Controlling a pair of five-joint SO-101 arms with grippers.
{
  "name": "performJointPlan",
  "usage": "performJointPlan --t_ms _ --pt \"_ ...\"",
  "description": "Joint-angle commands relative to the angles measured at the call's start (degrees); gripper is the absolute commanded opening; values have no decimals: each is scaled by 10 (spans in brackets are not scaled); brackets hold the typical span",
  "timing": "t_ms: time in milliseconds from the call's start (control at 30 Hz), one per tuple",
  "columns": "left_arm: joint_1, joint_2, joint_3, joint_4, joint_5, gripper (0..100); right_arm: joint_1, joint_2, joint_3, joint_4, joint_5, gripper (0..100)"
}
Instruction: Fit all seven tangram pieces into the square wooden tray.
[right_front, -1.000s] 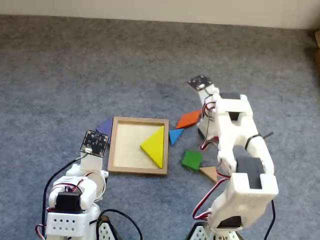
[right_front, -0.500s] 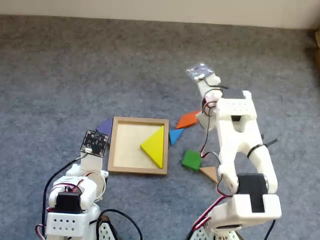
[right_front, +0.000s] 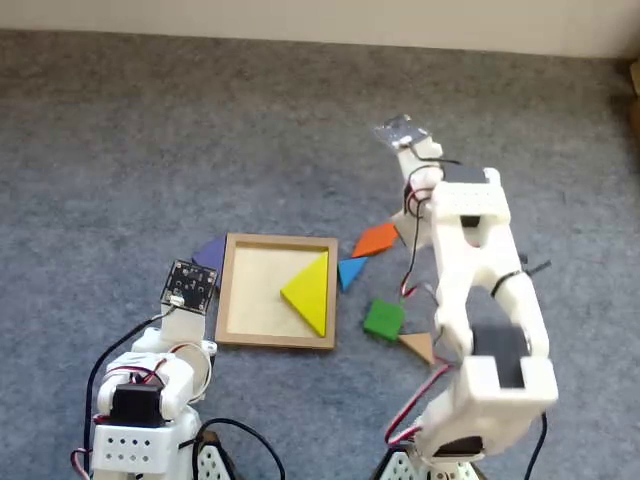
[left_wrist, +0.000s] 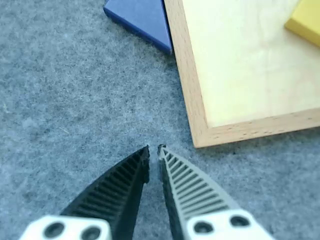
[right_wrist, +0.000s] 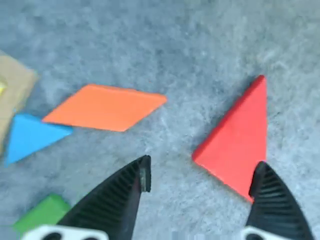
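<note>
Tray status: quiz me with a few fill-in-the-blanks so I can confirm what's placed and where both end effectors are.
The one piece inside the tray is coloured ____.
The right end effector is open beside a big triangle coloured ____.
The left end effector, by the tray's corner, is ____.
The green square lies ____ the tray.
Missing words: yellow; red; shut; outside.

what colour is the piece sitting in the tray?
Yellow: the triangle in the tray, clearest in the high view.
</note>
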Motion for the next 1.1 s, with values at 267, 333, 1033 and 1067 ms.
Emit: performJointPlan --t_ms 267,333,1033,1067 --pt "-6 -23 12 0 0 51 40 152 -234 94 -6 317" --pt "-6 -23 12 0 0 51 47 178 -265 107 -5 317" --pt "-6 -23 12 0 0 51 76 340 -451 232 40 317" --pt "-6 -23 12 0 0 51 76 341 -451 236 40 317"
